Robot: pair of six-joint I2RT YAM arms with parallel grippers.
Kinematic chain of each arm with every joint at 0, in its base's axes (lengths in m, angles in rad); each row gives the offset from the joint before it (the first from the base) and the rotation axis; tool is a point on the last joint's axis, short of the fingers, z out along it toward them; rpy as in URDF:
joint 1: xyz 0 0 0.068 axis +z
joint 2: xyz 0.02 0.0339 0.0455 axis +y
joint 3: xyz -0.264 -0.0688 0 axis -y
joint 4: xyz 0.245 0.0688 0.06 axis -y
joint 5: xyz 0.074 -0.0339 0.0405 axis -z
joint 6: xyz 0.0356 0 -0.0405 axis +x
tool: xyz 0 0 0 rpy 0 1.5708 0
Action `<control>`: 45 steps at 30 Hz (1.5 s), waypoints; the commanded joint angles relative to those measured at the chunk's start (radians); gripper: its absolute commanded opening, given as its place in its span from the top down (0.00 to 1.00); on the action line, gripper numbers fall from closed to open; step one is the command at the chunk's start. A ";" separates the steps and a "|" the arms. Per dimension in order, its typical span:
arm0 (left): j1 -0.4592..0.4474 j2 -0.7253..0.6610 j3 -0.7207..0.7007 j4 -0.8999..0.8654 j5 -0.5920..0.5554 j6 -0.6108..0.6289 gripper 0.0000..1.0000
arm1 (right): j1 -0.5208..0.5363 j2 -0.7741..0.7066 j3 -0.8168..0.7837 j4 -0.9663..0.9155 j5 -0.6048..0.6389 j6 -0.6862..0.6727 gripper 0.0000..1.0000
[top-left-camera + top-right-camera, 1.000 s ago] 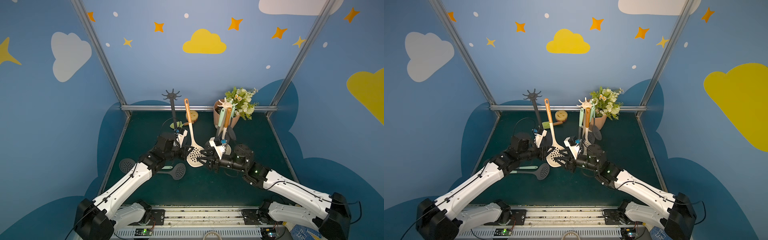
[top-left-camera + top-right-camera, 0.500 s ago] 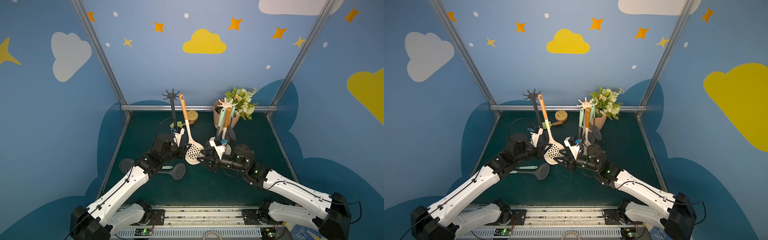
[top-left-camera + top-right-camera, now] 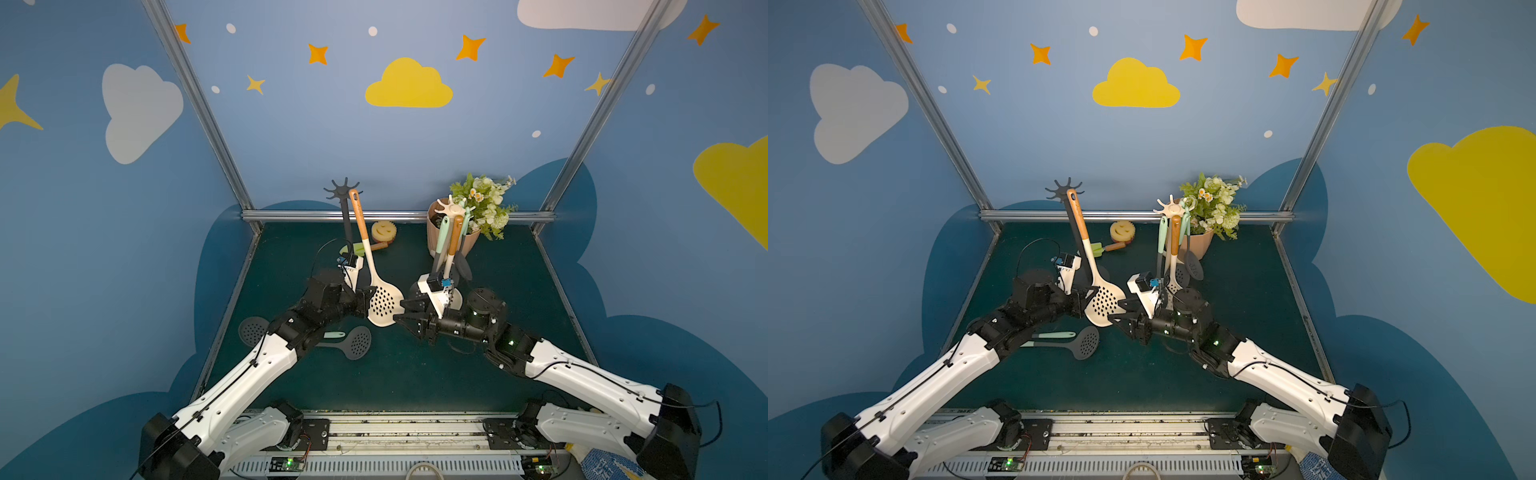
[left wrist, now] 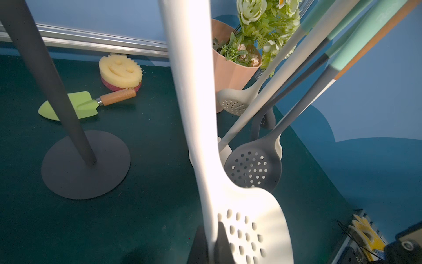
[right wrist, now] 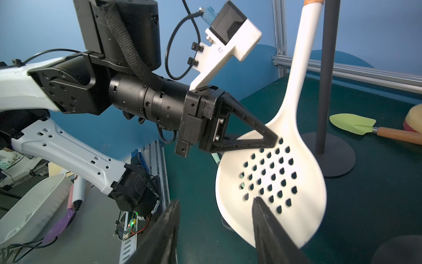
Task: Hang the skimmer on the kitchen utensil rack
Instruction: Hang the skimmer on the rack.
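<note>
1. Gripped by the left gripper (image 3: 365, 297): the skimmer (image 3: 384, 305), with the fingers (image 5: 251, 128) clamped on the side edge of its perforated head.
2. Held clear of the green surface (image 3: 374, 382), head down, orange handle up and leaning toward the black utensil rack (image 3: 345, 224).
3. With the handle tip just beside the rack's spiked crown in both top views; impossible to tell whether hooked on a prong.
4. Low beside the skimmer's head, on the side away from the left arm: the right gripper (image 3: 400, 312), fingers (image 5: 269, 224) apart, 1 fingertip close against the head's lower rim; contact impossible to tell.
5. Behind the right gripper: a white rack (image 3: 446, 205) with several utensils hanging from it.
6. Along the back edge: a flower pot (image 3: 434, 232), a smiley sponge (image 3: 383, 230) and a green trowel (image 4: 84, 105) lying near the black rack's round base.
7. Beside the left arm: 2 dark skimmers (image 3: 357, 343) lying flat on the surface.
</note>
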State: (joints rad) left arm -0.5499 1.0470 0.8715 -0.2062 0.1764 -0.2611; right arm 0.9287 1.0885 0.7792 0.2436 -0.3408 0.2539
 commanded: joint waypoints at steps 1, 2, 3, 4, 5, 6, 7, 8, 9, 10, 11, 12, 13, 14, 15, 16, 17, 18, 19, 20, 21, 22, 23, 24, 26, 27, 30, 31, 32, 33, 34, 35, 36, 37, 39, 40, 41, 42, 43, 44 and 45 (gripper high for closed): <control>0.006 -0.012 -0.005 0.036 -0.005 -0.007 0.97 | -0.003 0.004 -0.012 0.031 -0.009 0.004 0.49; 0.008 -0.005 -0.003 0.034 0.000 -0.008 0.97 | -0.004 0.003 -0.013 0.031 -0.008 0.004 0.49; 0.010 0.001 -0.001 0.033 0.007 -0.008 0.97 | -0.003 0.004 -0.014 0.032 -0.009 0.004 0.49; 0.009 0.006 0.000 0.031 0.009 -0.010 0.97 | -0.004 0.004 -0.014 0.034 -0.008 0.004 0.49; 0.011 0.013 0.001 0.032 0.011 -0.013 0.97 | -0.004 0.003 -0.014 0.034 -0.008 0.004 0.49; 0.014 0.017 0.001 0.034 0.017 -0.016 0.97 | -0.004 0.004 -0.016 0.033 -0.009 0.004 0.49; 0.017 0.020 0.000 0.036 0.021 -0.020 0.97 | -0.004 0.002 -0.016 0.034 -0.009 0.004 0.49; 0.019 0.023 0.000 0.040 0.024 -0.023 0.97 | -0.005 0.002 -0.017 0.033 -0.009 0.004 0.49; 0.022 0.023 -0.002 0.042 0.025 -0.028 0.97 | -0.005 0.000 -0.017 0.034 -0.008 0.004 0.49; 0.024 0.025 -0.002 0.042 0.027 -0.030 0.97 | -0.005 -0.001 -0.019 0.033 -0.008 0.004 0.49; 0.025 0.027 -0.002 0.042 0.027 -0.032 0.97 | -0.006 -0.001 -0.020 0.034 -0.007 0.003 0.49; 0.028 0.028 -0.002 0.042 0.028 -0.035 0.97 | -0.005 -0.001 -0.020 0.034 -0.007 0.004 0.49; 0.030 0.028 -0.002 0.041 0.028 -0.035 0.97 | -0.006 -0.002 -0.021 0.034 -0.007 0.004 0.50; 0.033 0.029 -0.002 0.041 0.028 -0.039 0.97 | -0.007 -0.003 -0.023 0.035 -0.009 0.004 0.49; 0.036 0.028 -0.002 0.041 0.028 -0.042 0.97 | -0.006 -0.002 -0.024 0.036 -0.008 0.004 0.49; 0.038 0.027 -0.002 0.042 0.028 -0.046 0.97 | -0.007 -0.002 -0.024 0.036 -0.009 0.004 0.49; 0.042 0.028 -0.002 0.042 0.028 -0.051 0.97 | -0.008 -0.001 -0.024 0.036 -0.008 0.004 0.49; 0.046 0.029 -0.002 0.042 0.028 -0.054 0.97 | -0.009 -0.001 -0.024 0.037 -0.008 0.005 0.49; 0.050 0.031 -0.002 0.042 0.056 -0.059 0.97 | -0.008 -0.001 -0.024 0.037 -0.010 0.005 0.49; 0.054 0.032 -0.001 0.041 0.060 -0.062 0.97 | -0.008 0.000 -0.023 0.038 -0.010 0.004 0.49; 0.056 0.037 0.001 0.038 0.061 -0.064 0.97 | -0.008 -0.001 -0.023 0.037 -0.009 0.005 0.49; 0.057 0.040 0.003 0.036 0.062 -0.067 0.97 | -0.009 -0.001 -0.024 0.037 -0.009 0.005 0.49; 0.060 0.045 0.003 0.034 0.063 -0.070 0.97 | -0.009 -0.003 -0.025 0.037 -0.009 0.005 0.49; 0.062 0.048 0.005 0.032 0.063 -0.073 0.97 | -0.010 -0.002 -0.025 0.038 -0.008 0.007 0.49; 0.066 0.057 0.007 0.026 0.063 -0.080 0.97 | -0.010 -0.004 -0.027 0.037 -0.008 0.006 0.49; 0.068 0.063 0.009 0.024 0.066 -0.082 0.97 | -0.010 -0.005 -0.027 0.038 -0.007 0.007 0.49; 0.072 0.077 0.013 0.018 0.061 -0.095 0.97 | -0.010 -0.007 -0.029 0.036 -0.006 0.006 0.49; 0.074 0.081 0.018 0.013 0.057 -0.100 0.97 | -0.010 -0.009 -0.030 0.036 -0.006 0.007 0.49; 0.075 0.088 0.023 0.004 0.050 -0.103 0.97 | -0.010 -0.009 -0.030 0.036 -0.003 0.007 0.49; 0.077 0.095 0.028 -0.003 0.043 -0.107 0.96 | -0.010 -0.009 -0.030 0.036 -0.004 0.008 0.49; 0.080 0.099 0.031 -0.005 0.042 -0.111 0.95 | -0.010 -0.009 -0.029 0.035 -0.004 0.008 0.49; 0.082 0.104 0.035 -0.009 0.043 -0.115 0.95 | -0.010 -0.010 -0.029 0.036 -0.004 0.008 0.49; 0.085 0.108 0.039 -0.011 0.042 -0.122 0.95 | -0.010 -0.011 -0.030 0.035 -0.004 0.008 0.49; 0.090 0.112 0.045 -0.017 0.042 -0.130 0.95 | -0.011 -0.013 -0.029 0.034 -0.003 0.008 0.49; 0.097 0.125 0.057 -0.029 0.043 -0.139 0.95 | -0.011 -0.016 -0.031 0.031 -0.001 0.006 0.49; 0.099 0.132 0.062 -0.033 0.043 -0.142 0.95 | -0.011 -0.018 -0.032 0.032 -0.001 0.006 0.49; 0.100 0.136 0.065 -0.037 0.043 -0.143 0.94 | -0.010 -0.020 -0.035 0.031 -0.001 0.008 0.49; 0.099 0.140 0.067 -0.042 0.043 -0.144 0.92 | -0.011 -0.022 -0.034 0.030 -0.001 0.008 0.49; 0.102 0.142 0.069 -0.046 0.043 -0.146 0.89 | -0.011 -0.022 -0.036 0.029 -0.001 0.008 0.49; 0.102 0.147 0.070 -0.054 0.004 -0.150 0.86 | -0.011 -0.024 -0.037 0.030 0.000 0.007 0.49; 0.103 0.151 0.070 -0.060 0.002 -0.150 0.85 | -0.011 -0.027 -0.040 0.031 0.000 0.008 0.49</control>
State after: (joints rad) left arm -0.4572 1.1870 0.9215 -0.2222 0.2157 -0.3763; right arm 0.9222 1.0851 0.7547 0.2577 -0.3405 0.2543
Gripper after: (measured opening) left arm 0.143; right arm 0.512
